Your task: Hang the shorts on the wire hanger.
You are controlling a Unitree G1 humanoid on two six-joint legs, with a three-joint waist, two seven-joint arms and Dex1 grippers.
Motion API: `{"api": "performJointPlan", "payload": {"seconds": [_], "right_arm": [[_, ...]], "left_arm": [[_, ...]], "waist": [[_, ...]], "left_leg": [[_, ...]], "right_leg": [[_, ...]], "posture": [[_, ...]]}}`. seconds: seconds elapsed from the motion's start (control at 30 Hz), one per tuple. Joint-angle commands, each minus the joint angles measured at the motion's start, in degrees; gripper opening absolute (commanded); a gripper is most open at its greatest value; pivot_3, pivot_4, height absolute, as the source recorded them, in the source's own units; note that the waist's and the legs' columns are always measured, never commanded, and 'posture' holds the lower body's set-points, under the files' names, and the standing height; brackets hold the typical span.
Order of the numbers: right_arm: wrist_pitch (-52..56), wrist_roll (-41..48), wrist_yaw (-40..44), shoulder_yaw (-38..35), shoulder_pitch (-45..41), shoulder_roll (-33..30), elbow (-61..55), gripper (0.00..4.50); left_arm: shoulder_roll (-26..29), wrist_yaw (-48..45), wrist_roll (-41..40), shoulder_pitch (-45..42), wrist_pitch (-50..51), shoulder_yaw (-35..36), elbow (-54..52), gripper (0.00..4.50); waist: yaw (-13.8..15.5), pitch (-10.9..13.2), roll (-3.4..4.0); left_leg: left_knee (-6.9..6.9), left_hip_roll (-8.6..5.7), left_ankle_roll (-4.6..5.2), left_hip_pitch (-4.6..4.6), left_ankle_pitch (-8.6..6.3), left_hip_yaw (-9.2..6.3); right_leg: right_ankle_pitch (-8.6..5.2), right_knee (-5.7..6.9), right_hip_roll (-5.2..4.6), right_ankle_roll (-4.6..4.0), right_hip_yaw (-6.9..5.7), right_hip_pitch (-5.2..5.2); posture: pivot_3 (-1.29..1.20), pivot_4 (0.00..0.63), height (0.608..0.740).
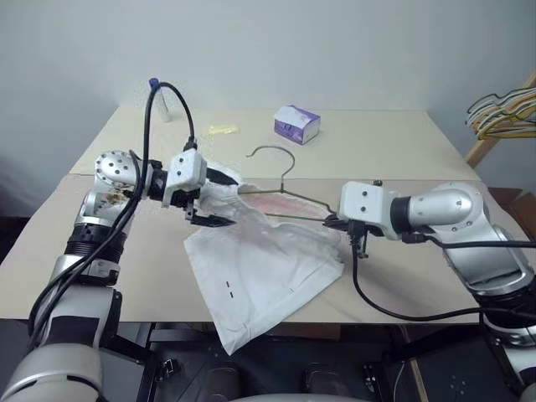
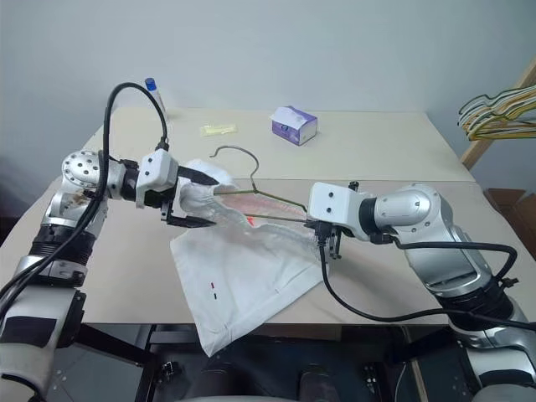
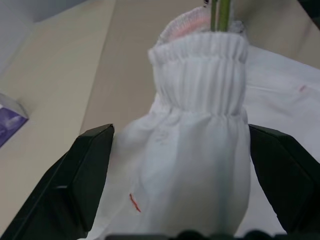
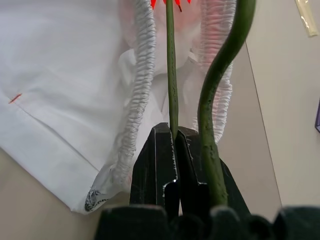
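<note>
The white shorts (image 1: 260, 272) are held up over the tan table by the hanger in their waistband, one leg hanging over the front edge. The wire hanger (image 1: 270, 151) is held up by my right gripper with its hook toward the back. Its thin wire (image 4: 171, 75) runs into the gathered waistband (image 4: 142, 75). My right gripper (image 1: 332, 221) is shut on that wire at the shorts' right side, its fingers (image 4: 160, 150) pinched together on it. My left gripper (image 1: 219, 199) is open at the shorts' left end. One black finger (image 3: 90, 165) stands on each side of a bunched fold of waistband (image 3: 200, 85), apart from the cloth.
A purple box (image 1: 297, 125), a yellow packet (image 1: 223, 130) and a blue-capped bottle (image 1: 159, 96) sit toward the table's back. A bunch of coloured hangers (image 1: 502, 113) hangs on a wooden stand at the far right. The table's front edge (image 1: 377, 314) is close to the shorts.
</note>
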Motion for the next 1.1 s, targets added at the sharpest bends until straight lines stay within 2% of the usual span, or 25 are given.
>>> {"api": "performJointPlan", "payload": {"seconds": [0.03,0.13,0.3,0.53,0.7,0.87,1.1], "right_arm": [[1.0,1.6,0.1,-1.8,-1.4,-0.8,-2.7,0.00],[2.0,3.2,0.5,-2.2,-1.5,-1.1,-3.4,0.00],[2.6,4.8,0.6,-2.5,-2.1,-1.3,-3.5,0.00],[3.1,8.1,1.0,-3.6,-2.5,-0.7,-3.1,0.00],[0.6,7.9,-0.1,-4.6,-0.9,-0.6,-2.7,0.00],[1.0,7.8,-3.3,-9.2,1.5,-1.6,-0.6,1.41],[4.9,11.6,-7.4,-19.8,6.2,-3.1,0.5,3.85]], "left_arm": [[0.0,-1.3,0.7,-0.9,-1.9,-0.1,0.7,4.48],[-1.0,0.8,2.5,-0.6,-3.7,-0.2,2.4,3.90],[-2.1,0.7,2.3,-0.3,-4.0,0.6,2.5,2.23],[-2.4,2.2,1.0,0.6,-2.2,2.2,1.0,0.21],[-1.6,1.4,-1.2,1.7,1.3,3.2,-1.6,0.10],[-0.1,2.1,-3.3,4.1,6.7,5.2,-5.3,0.10],[2.4,4.0,-5.3,8.6,11.7,7.4,-10.4,0.10]], "waist": [[0.0,0.0,0.00],[0.1,0.0,0.00],[0.2,0.0,0.00],[0.3,0.0,0.00],[0.2,0.0,-0.01],[0.2,0.0,-0.01],[0.1,0.0,-0.01]], "left_leg": [[0.01,0.00,0.00,0.00,0.00,0.00],[0.01,0.00,0.01,0.00,-0.01,-0.01],[0.02,0.00,0.01,-0.02,-0.01,-0.02],[0.02,0.00,0.01,-0.01,-0.01,-0.02],[0.02,0.01,0.01,-0.02,-0.01,-0.03],[0.02,0.02,0.01,-0.01,-0.01,-0.04],[0.02,0.02,0.01,0.00,-0.01,-0.04]], "right_leg": [[0.00,0.00,0.00,0.00,0.00,0.00],[0.00,-0.02,0.00,0.00,0.00,0.00],[0.00,-0.01,0.00,0.00,0.00,0.00],[0.00,0.00,0.00,0.00,0.00,0.00],[0.00,0.00,0.00,0.00,-0.01,0.00],[0.00,0.01,0.00,0.00,0.00,0.00],[0.00,0.02,0.00,0.00,0.02,-0.01]], "posture": [[0.04,0.000,0.740],[0.04,0.000,0.740],[0.05,0.000,0.740],[0.05,0.000,0.740],[0.04,0.000,0.740],[0.04,0.000,0.740],[0.04,0.000,0.740]]}}
